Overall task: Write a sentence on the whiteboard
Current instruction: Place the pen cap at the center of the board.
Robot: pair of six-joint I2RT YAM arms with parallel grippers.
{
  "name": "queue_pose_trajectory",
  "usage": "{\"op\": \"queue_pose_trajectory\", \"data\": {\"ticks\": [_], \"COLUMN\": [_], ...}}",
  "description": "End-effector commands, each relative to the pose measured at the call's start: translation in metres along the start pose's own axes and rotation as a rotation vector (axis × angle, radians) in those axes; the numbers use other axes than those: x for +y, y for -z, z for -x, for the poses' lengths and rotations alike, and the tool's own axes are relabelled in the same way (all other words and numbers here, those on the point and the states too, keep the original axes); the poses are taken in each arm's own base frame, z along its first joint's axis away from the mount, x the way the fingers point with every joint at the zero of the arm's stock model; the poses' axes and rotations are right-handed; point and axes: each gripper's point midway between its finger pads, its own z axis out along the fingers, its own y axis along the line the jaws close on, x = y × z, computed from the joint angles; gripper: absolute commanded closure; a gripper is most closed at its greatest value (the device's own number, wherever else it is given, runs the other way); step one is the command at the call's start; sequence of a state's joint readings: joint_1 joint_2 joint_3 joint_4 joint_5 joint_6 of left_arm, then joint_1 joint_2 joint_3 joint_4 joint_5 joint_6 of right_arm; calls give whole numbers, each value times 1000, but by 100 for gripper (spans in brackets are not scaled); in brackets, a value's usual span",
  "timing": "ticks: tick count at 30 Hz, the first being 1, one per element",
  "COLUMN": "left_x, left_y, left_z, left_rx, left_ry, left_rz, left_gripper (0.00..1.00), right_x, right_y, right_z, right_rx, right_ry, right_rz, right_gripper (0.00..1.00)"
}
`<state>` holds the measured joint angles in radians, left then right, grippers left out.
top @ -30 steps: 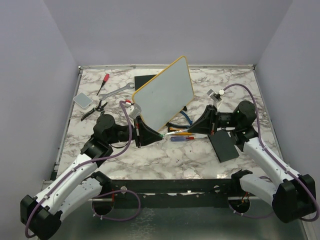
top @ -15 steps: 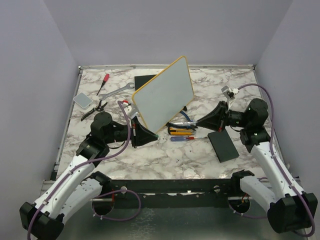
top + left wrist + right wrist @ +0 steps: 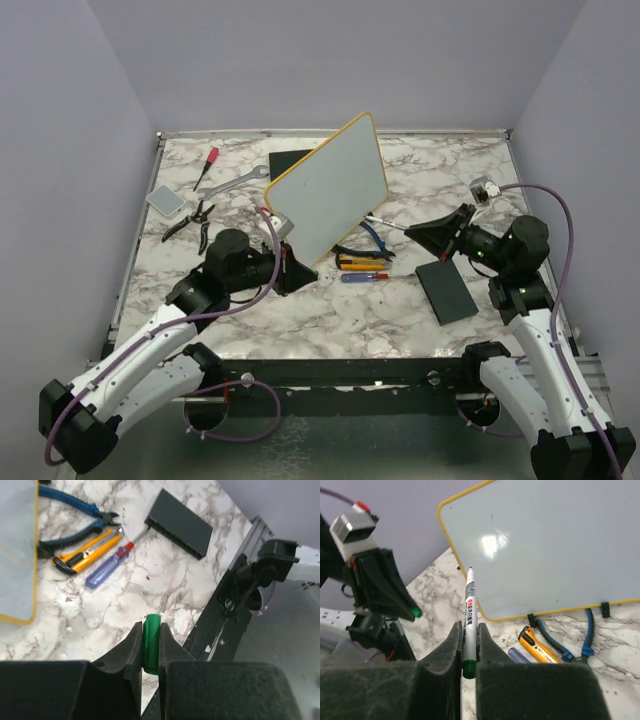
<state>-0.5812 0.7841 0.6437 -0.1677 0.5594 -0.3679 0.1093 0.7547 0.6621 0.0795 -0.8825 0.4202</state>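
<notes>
The whiteboard [image 3: 327,188], white with a thin yellow rim, stands propped and tilted at mid-table; its face [image 3: 545,545] is blank and no sentence shows on it. My right gripper [image 3: 420,232] is shut on a white marker [image 3: 469,611] with a green end. The marker's bare tip points toward the board's lower right part without touching it. My left gripper [image 3: 296,272] sits low in front of the board's lower left corner. It is shut on the marker's green cap [image 3: 151,641], which also shows in the right wrist view as a green cap [image 3: 415,612].
Blue pliers [image 3: 376,236], a yellow utility knife [image 3: 360,265] and a blue screwdriver [image 3: 362,277] lie by the board's base. A black rectangle [image 3: 446,291] lies right of them, another [image 3: 284,160] behind the board. A red screwdriver [image 3: 210,159], wrench [image 3: 236,181], grey pad [image 3: 165,199] and black pliers [image 3: 193,219] lie far left.
The two grippers met in front of the board, then parted. My right gripper drew back right with the uncapped marker; my left gripper kept the green cap and shifted slightly.
</notes>
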Motion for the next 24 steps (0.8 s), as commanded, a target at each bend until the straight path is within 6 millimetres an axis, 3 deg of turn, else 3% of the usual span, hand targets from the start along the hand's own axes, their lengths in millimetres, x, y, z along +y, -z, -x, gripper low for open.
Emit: {"op": "queue_pose_trajectory", "data": {"ticks": [1, 5, 14, 24], "left_x": [18, 10, 20, 56], "left_y": [-20, -49, -98, -122], "left_z": [-22, -52, -92, -126], "left_rx": [3, 52, 87, 150], "left_ry": [-17, -54, -38, -21], "left_rz": [231, 287, 329, 474], "left_gripper": [100, 100, 100, 100], "right_x": [-29, -32, -38, -39], "right_y": [7, 6, 6, 8], "right_z": [0, -3, -9, -14], "right_rx": [-80, -92, -89, -91], "right_ry": [-9, -28, -38, -48], "right_rz": [-178, -184, -199, -208], "right_gripper": [99, 99, 99, 99]}}
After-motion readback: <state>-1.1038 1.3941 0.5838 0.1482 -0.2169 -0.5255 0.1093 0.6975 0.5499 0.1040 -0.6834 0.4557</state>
